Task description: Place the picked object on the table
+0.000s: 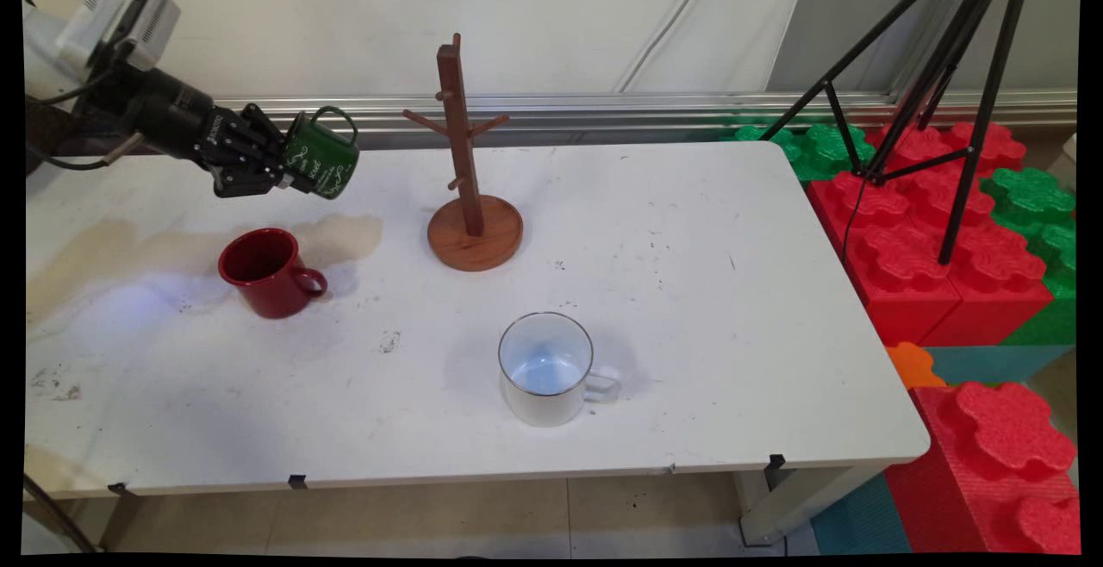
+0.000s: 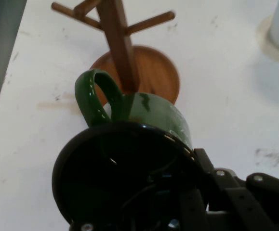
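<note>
End effector: black linkage, clamped on the rim of the green mug, held tipped on its side above the worktop.
Green mug: glossy, rounded, white lettering, loop handle uppermost.
Mug tree: brown wood, upright post with pegs, round base, right of the mug.
Worktop: white, scuffed.
Red mug: glossy, upright, below the end effector.
White mug: enamel, dark rim, near front edge.

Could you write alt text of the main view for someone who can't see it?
A black two-finger gripper holds a green mug in the air, left of a wooden mug tree. A red mug and a white enamel mug stand on the white table.
</note>
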`<state>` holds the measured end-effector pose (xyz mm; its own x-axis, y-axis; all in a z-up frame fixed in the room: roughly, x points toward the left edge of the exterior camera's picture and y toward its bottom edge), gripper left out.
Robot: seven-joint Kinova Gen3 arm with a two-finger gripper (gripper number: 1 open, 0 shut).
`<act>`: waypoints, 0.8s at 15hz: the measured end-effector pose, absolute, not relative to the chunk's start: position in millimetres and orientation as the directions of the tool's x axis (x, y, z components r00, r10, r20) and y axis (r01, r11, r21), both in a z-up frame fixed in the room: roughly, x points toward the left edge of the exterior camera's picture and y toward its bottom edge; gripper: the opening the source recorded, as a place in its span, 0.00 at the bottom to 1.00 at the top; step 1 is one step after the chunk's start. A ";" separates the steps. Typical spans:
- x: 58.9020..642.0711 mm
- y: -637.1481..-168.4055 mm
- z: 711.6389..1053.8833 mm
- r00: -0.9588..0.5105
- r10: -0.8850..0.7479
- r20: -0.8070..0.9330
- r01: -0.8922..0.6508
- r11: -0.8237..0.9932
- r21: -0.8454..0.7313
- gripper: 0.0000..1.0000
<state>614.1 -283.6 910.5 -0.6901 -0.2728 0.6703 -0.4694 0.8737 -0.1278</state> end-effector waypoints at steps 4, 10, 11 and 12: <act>621.9 -299.1 900.9 -0.745 -0.255 0.616 -0.450 0.874 -0.182 0.00; 627.5 -316.4 883.4 -0.795 -0.243 0.556 -0.418 0.883 -0.213 0.00; 628.5 -320.2 879.6 -0.805 -0.241 0.542 -0.412 0.884 -0.220 0.00; 629.4 -323.6 876.4 -0.813 -0.240 0.531 -0.408 0.884 -0.226 0.00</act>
<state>629.4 -323.6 876.4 -0.8129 -0.2397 0.5308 -0.4083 0.8845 -0.2258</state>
